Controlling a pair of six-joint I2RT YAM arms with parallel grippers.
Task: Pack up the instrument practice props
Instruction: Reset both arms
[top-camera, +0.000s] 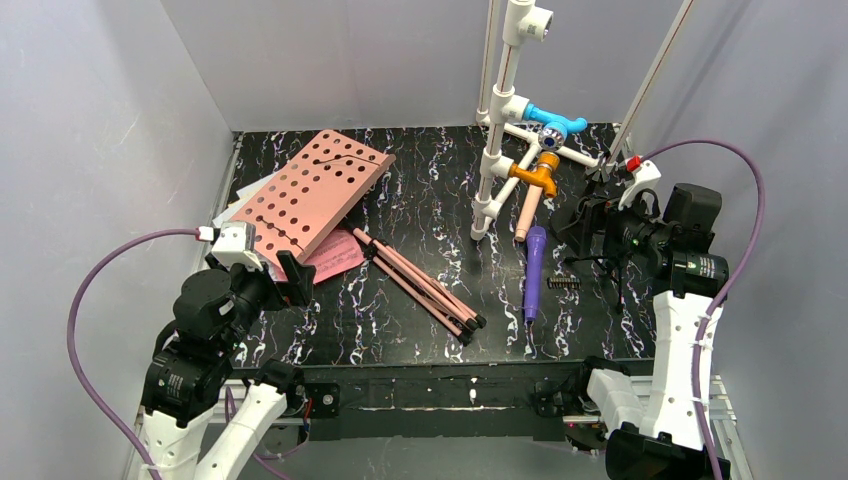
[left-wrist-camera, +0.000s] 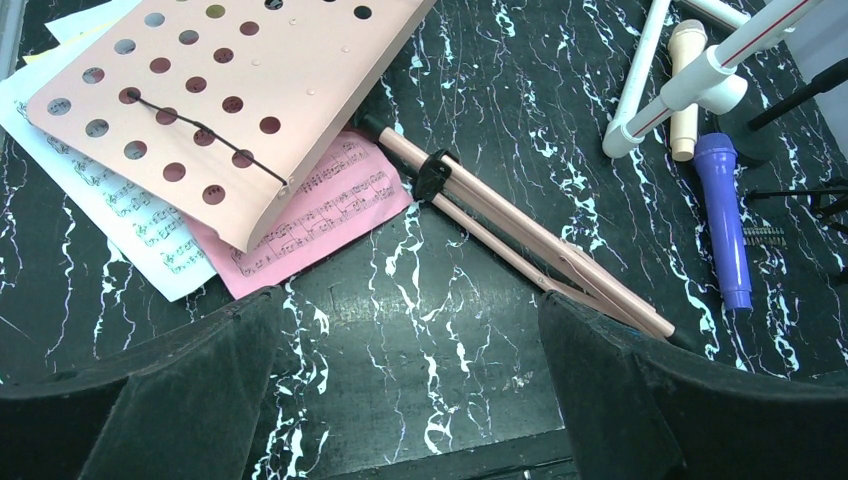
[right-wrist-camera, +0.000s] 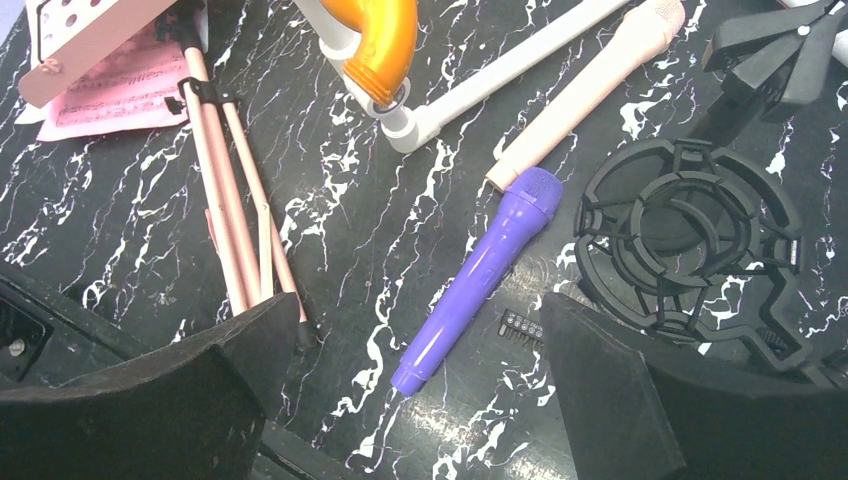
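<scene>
Two tools spread apart and empty, left tool at lower left, right tool at right, pink perforated sheet-music holder upper left on black marbled worktop, over printed music pages, folded pink tripod legs centre, purple plastic microphone right of centre

Pink holed holder; purple microphone; beige microphone; black white-veined table; orange fitting.

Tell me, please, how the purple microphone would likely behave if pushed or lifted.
The purple microphone looks round and lies flat, so a sideways nudge would probably roll it. Its glossy plastic may slip when gripped. It seems rigid, likely light.
</scene>
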